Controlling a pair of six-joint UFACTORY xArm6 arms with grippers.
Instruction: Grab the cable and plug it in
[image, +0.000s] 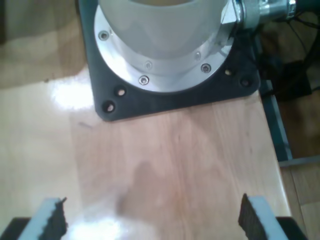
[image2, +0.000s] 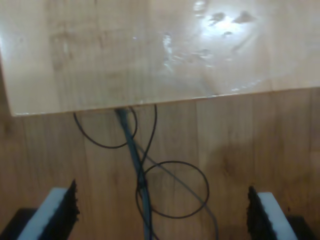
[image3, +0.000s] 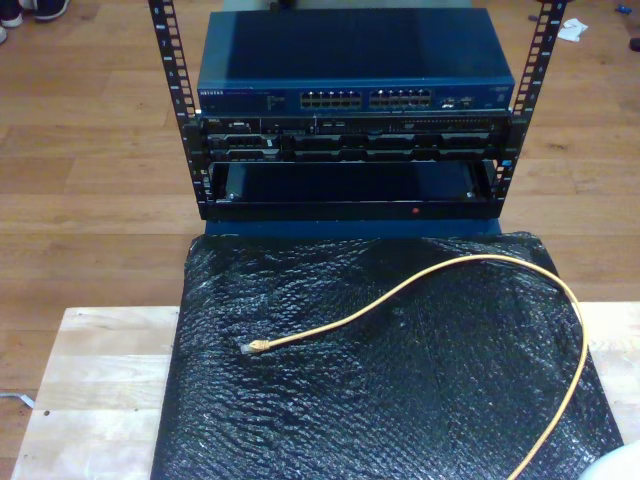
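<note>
Both your claws, my first gripper (image: 152, 220) and my second gripper (image2: 162, 215), are spread wide and hold nothing, so grabbing the long thin yellow cable (image3: 420, 285) on the crinkly black mat (image3: 350, 400) badly could let its tiny clear plug (image3: 255, 346) slip

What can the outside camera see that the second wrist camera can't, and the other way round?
The exterior view gives the yellow cable lying loose on a black mat, with a blue network switch in a rack behind it. The second wrist view gives my second gripper, open, above dark wires looped on the floor. Both take in the pale wooden table and the brown wood floor.
</note>
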